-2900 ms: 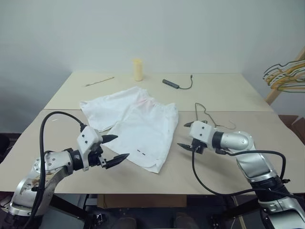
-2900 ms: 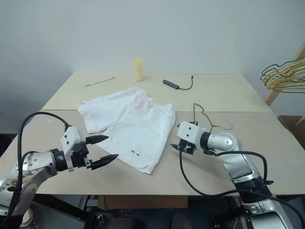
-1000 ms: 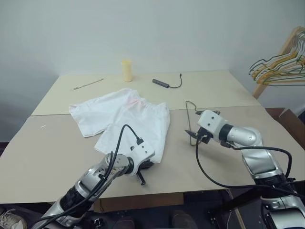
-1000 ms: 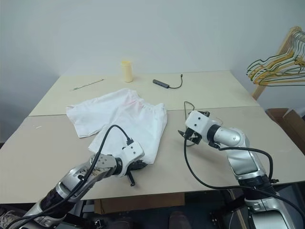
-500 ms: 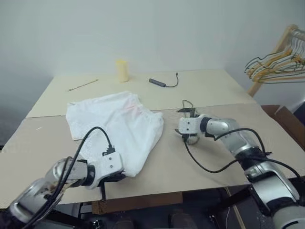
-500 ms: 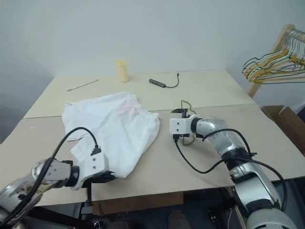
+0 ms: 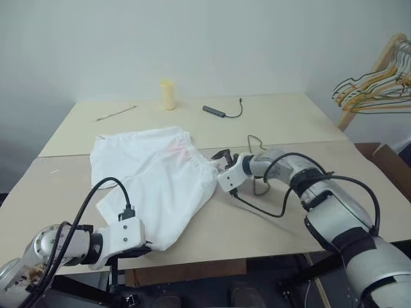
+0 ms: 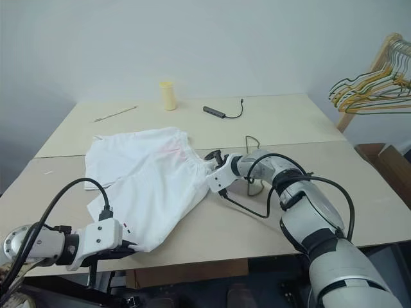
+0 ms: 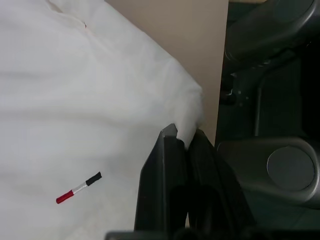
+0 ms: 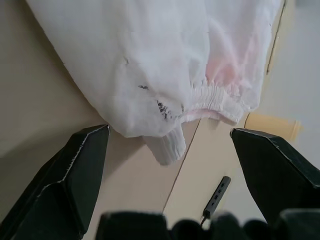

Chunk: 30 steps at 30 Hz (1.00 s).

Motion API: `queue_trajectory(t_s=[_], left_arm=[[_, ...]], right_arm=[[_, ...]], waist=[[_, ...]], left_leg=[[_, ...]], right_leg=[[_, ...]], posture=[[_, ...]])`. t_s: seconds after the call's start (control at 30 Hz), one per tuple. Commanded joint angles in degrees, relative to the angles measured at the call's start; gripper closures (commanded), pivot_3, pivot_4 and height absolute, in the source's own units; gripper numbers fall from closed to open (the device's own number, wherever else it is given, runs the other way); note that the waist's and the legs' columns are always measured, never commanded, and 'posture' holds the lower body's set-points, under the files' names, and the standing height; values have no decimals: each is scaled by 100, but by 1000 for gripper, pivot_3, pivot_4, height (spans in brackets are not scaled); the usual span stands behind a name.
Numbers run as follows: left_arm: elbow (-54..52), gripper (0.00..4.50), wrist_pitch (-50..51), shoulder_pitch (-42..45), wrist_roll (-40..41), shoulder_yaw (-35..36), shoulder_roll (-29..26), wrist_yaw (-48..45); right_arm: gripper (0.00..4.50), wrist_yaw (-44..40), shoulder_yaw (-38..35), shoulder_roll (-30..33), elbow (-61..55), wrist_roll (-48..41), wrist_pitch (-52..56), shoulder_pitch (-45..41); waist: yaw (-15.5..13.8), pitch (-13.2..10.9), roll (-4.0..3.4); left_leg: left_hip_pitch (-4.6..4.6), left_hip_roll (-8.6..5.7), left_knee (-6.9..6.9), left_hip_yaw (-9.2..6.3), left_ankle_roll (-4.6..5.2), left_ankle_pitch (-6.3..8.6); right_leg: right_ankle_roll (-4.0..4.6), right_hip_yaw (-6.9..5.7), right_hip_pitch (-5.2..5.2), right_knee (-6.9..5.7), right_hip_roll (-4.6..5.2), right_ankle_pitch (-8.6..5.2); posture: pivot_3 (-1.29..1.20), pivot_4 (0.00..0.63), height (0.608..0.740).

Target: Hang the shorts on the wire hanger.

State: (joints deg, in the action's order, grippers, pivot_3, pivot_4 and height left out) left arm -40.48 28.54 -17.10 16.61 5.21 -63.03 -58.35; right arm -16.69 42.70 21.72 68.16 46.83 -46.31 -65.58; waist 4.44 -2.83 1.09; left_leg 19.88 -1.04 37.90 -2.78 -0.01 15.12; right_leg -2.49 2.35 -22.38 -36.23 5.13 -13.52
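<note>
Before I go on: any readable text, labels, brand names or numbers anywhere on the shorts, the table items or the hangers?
No readable text in any view.
The shorts: no print or label; a small red, white and black mark on the cloth, not lettering.
Yellow cylinder at the table's far edge: nothing legible.
Dark adapter with cable: too small to read, if marked.
Bunched hangers: no tags.

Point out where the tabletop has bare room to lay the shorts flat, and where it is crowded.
Bare: the right part of the table, beyond the wire hanger; the strip between the shorts and the yellow cup; and the left side. Crowded: the middle, where the right gripper sits between shorts and hanger.
</note>
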Motion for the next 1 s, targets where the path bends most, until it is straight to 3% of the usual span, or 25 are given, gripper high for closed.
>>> queue_trajectory(t_s=[0.03, 0.13, 0.57, 0.8, 1.0], left_arm=[[-40, 4465, -165, -9, -51, 137, -62, -105], [-20, 4465, -204, -21, -55, 157, -47, -168], [120, 4500, -299, -75, -238, 112, -37, -204], [792, 4500, -353, 622, -521, -337, 130, -47], [1596, 4500, -925, 1019, -778, -494, -217, -527]], right_arm=[[0, 403, 232, -88, 203, 347, -204, -373], [0, 615, 443, -203, 379, 585, -325, -509], [4458, 960, 552, -354, 665, 804, -227, -648], [4458, 708, 408, 2, 710, 675, 127, -506], [4458, -346, -166, 788, 264, -74, -201, -57]], waist=[[-23, 0, -1], [-28, -1, -2], [-27, -1, -2], [-31, -2, -3], [101, -1, -2]], left_leg=[[0, 0, -3, 0, -3, -2], [0, 1, -6, 0, -5, -3], [-8, 1, -6, 1, -6, -4], [-16, 1, -7, 0, -6, -4], [-10, 1, -7, 0, -6, -4]], right_leg=[[1, 0, -4, -1, -1, -1], [6, 1, -12, -11, -2, -3], [23, 5, -27, -60, -7, -16], [23, 4, -20, -62, -6, -16], [21, 3, -19, -52, -4, -17]], posture=[[47, 0, 740], [47, 0, 740], [44, 0, 740], [-14, 0, 740], [-62, 0, 740]])
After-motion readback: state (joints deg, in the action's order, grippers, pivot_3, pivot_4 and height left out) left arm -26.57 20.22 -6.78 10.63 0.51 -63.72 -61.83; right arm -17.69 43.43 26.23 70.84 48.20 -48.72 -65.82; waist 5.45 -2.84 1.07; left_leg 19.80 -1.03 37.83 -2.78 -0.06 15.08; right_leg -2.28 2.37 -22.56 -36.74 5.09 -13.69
